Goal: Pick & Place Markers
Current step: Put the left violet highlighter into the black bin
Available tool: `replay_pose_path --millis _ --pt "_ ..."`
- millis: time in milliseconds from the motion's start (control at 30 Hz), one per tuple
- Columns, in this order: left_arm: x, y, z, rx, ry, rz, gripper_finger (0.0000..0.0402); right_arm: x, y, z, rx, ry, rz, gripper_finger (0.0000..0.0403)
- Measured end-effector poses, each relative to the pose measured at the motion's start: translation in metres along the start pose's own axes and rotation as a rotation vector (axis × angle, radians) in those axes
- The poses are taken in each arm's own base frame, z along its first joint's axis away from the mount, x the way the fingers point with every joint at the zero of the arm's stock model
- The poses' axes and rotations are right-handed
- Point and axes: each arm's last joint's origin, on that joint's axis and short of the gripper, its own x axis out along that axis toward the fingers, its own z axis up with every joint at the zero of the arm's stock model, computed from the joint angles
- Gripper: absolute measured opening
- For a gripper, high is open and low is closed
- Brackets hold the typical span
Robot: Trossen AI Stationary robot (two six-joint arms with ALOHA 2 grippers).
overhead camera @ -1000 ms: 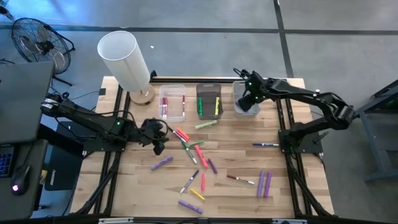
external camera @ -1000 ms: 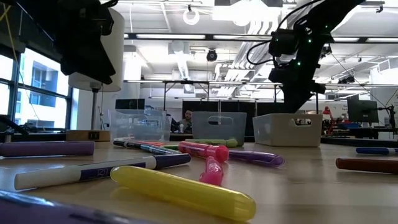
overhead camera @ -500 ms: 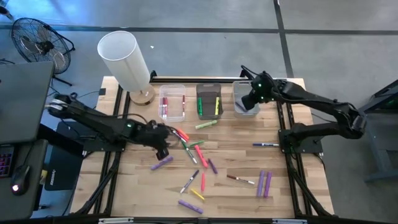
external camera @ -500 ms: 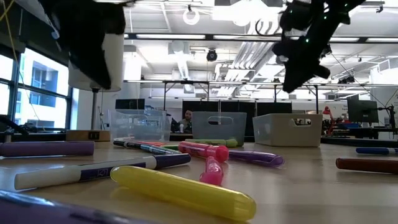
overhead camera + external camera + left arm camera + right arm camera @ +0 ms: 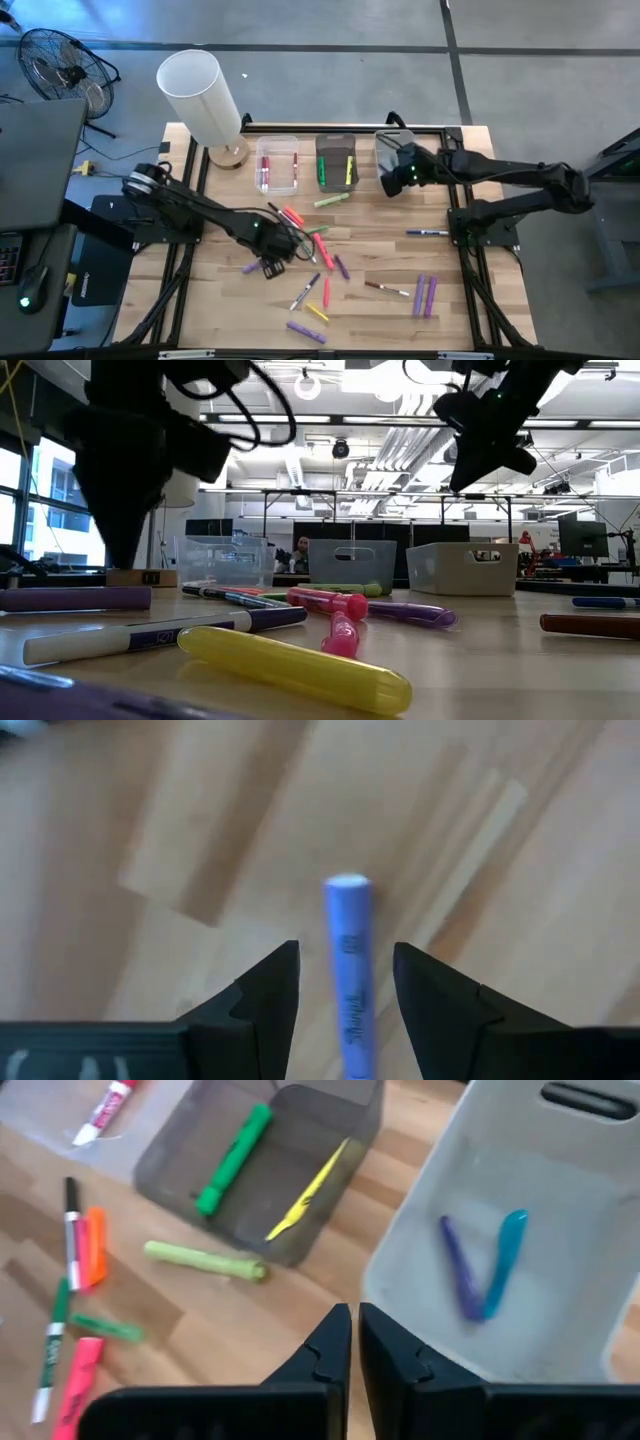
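- left claw (image 5: 272,262) low over the wooden counter (image 5: 470,300), left of centre, fingers apart, straddling a purple marker (image 5: 349,970) lying flat; not clamped on it
- right claw (image 5: 392,180) above the near edge of the white bin (image 5: 560,1200), fingers together, empty
- white bin holds a purple marker and a teal one
- dark bin (image 5: 337,160) holds a green and a yellow marker; light green marker (image 5: 331,200) on counter just in front of it
- clear bin (image 5: 277,165) holds a few red/pink markers
- loose markers (image 5: 318,250) scattered mid-counter: pink, red, green, yellow, purple; two purple ones (image 5: 426,296) near the right side, blue one (image 5: 427,232) by the right arm's base
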Motion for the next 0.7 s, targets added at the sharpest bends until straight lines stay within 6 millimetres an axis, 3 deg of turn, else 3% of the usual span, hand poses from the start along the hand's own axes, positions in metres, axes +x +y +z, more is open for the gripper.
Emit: replay_pose_path --millis 300,700 --pt "0.003 -0.012 -0.014 0.050 -0.032 0.048 0.0159 -0.014 0.031 -0.032 0.040 -0.003 0.069 0.0001" --pt "0.011 -0.010 -0.018 0.045 -0.030 0.042 0.0159 -0.035 0.059 -0.075 0.115 -0.015 0.157 0.0000"
